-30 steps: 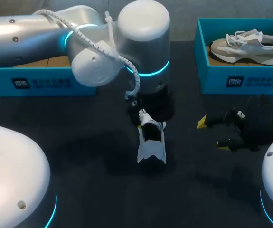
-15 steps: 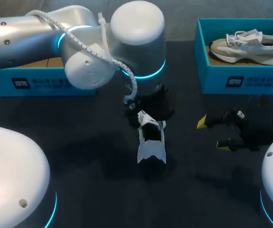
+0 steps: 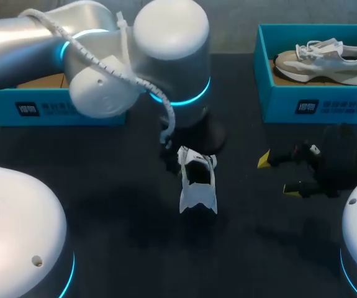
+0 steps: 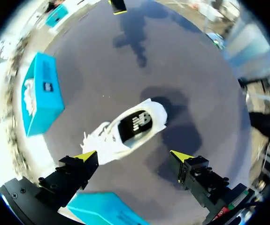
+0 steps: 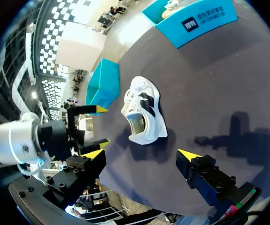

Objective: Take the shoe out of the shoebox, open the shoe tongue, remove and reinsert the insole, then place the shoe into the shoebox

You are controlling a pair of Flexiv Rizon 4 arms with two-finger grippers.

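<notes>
Plainly, the dark grey table point(image 3: 122, 205) carries two teal boxes at its far edge, each with a small dark label too small to read: the left shoebox point(image 3: 72, 115), partly behind the left arm, and the right shoebox point(image 3: 327, 105), holding a beige-and-white second shoe point(image 3: 321, 59). The white shoe point(image 3: 197, 186) stands on the table between them, outside both. The left end effector point(image 4: 132, 155) is hidden under its wrist from above, but its wrist view shows it spread wide over the shoe's dark insole, while the right end effector point(image 3: 276, 175) sits well apart, likewise wide and holding nothing.
</notes>
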